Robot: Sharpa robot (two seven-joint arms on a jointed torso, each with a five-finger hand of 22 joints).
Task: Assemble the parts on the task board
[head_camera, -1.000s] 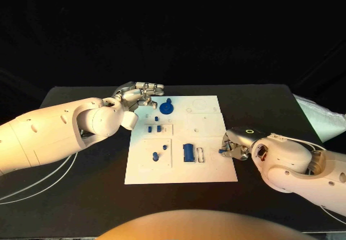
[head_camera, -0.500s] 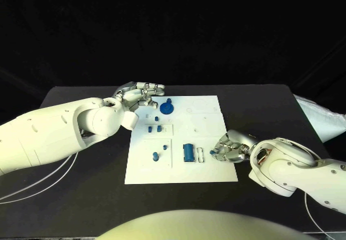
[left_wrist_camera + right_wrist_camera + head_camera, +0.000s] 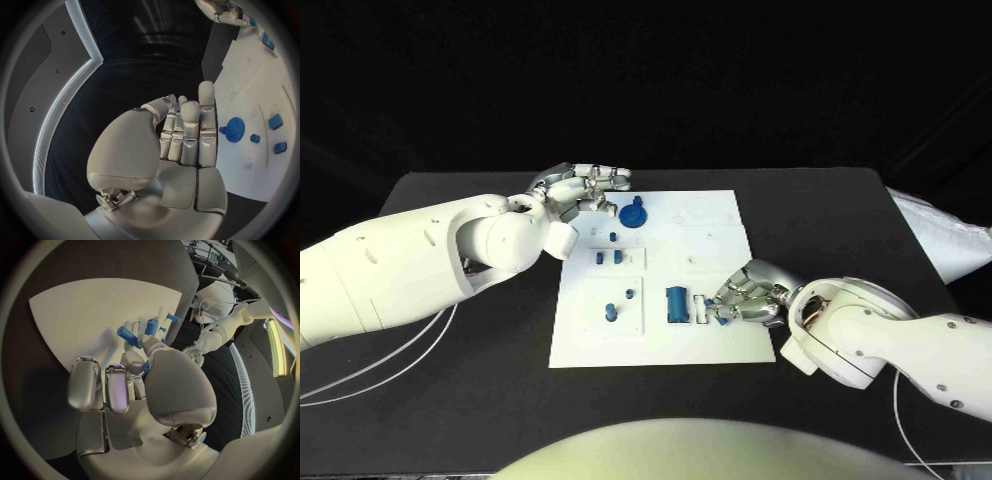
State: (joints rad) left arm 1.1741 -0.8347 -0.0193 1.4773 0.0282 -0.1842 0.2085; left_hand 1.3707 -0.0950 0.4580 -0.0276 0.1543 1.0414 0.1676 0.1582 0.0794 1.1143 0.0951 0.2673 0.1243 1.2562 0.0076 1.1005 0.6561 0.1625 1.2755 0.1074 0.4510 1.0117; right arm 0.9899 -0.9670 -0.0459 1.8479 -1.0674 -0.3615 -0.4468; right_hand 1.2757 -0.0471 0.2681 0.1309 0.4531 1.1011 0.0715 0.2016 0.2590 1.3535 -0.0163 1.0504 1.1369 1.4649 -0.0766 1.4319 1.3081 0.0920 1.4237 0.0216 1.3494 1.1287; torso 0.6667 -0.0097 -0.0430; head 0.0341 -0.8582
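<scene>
The white task board (image 3: 718, 340) lies mid-table. On it are a blue gear (image 3: 635, 215), small blue pegs (image 3: 607, 257) and a blue block (image 3: 676, 304). My left hand (image 3: 581, 187) hovers over the board's far left corner, fingers curled together with nothing in them; its wrist view shows the fingers (image 3: 187, 132) beside the gear (image 3: 234, 130). My right hand (image 3: 747, 297) is over the board's right side, just right of the block, pinching a small blue part (image 3: 720, 308) between thumb and fingers. That part (image 3: 147, 368) is mostly hidden behind the thumb.
The black table (image 3: 473, 380) surrounds the board on all sides. A white crumpled bag (image 3: 942, 240) lies at the table's right edge. In the right wrist view several blue pieces (image 3: 129, 336) stand on the board (image 3: 81, 315) beyond the fingers.
My right hand has moved a little left over the board's right side, closer to the blue block, with the small blue part in its fingers. The left hand has stayed put.
</scene>
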